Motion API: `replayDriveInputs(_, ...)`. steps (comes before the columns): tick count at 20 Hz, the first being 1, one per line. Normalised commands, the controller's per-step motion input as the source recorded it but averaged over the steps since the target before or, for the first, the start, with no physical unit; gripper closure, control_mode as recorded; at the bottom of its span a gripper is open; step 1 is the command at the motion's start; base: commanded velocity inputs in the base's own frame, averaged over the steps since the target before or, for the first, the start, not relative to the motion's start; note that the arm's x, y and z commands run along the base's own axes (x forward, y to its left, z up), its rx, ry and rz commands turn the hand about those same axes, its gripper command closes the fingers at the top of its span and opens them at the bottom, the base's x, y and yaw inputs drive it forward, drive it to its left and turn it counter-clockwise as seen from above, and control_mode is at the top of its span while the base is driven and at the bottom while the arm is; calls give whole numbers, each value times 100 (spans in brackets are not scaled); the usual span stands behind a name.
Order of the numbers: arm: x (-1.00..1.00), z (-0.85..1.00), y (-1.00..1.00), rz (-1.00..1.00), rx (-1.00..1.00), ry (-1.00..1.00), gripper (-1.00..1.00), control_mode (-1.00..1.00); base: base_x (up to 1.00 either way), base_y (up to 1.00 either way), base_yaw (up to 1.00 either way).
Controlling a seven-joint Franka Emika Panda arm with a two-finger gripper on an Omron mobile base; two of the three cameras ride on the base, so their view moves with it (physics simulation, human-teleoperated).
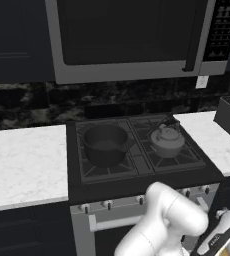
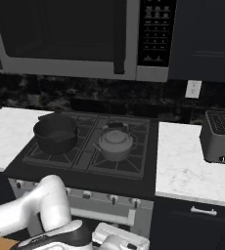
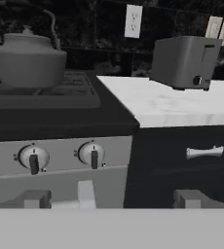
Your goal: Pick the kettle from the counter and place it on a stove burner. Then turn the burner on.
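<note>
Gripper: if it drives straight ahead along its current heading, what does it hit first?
Probably the stove's front panel, around the right-hand knob. The gripper sits low, facing it; kettle and toaster are higher. Depth is unclear.

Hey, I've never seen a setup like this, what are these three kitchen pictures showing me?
It's a simulated kitchen with a white robot arm on a driving base. Two cameras ride on the base, behind the arm to its left and right. The third sits on the hand, low, facing the stove knobs.

On the black cooktop, the kettle sits on the right stove burner, with a saucepan on the left one. A toaster stands on the white counter.

The gripper holds nothing; its tips stand apart.
</note>
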Motion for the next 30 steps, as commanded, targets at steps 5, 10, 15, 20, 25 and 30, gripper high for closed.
replayDriveInputs(5,9,-3,43,10,-25,-13,-100,-100,0,0,0)
replayDriveInputs(10,24,0,7,0,-7,0,-100,-100,0,0,0)
replayDriveInputs(15,51,0,-3,3,0,-1,-100,-100,0,0,0)
replayDriveInputs(20,38,0,-16,11,0,0,-100,-100,0,0,0)
replayDriveInputs(25,28,0,0,18,0,-2,-100,-100,0,0,0)
replayDriveInputs(30,28,0,0,7,0,0,-100,-100,0,0,0)
